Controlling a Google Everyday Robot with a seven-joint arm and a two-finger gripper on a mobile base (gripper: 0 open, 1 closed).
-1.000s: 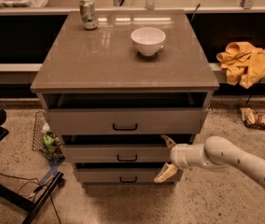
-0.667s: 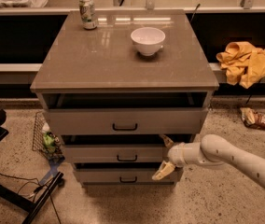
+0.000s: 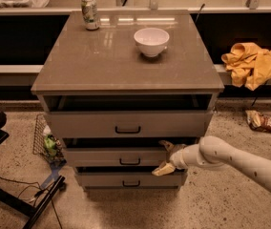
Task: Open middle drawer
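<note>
Grey-beige laminate covers the cabinet (image 3: 126, 66), whose top carries a white bowl (image 3: 151, 41) and a can (image 3: 90, 13). The white arm (image 3: 231, 159) reaches in low from the right. The middle drawer (image 3: 97, 156) sits second down, between the taller top drawer (image 3: 88, 124) and the bottom drawer (image 3: 102, 179), with a dark gap above its front. It appears no further out than a second ago. The gripper (image 3: 165, 157) is at that front's right end, having edged slightly left. Its fingers are spread, one above the front and one below, apparently clamping nothing. The small black handle (image 3: 130, 161) lies well to its left, untouched, so the real pull likely remains to be done.
</note>
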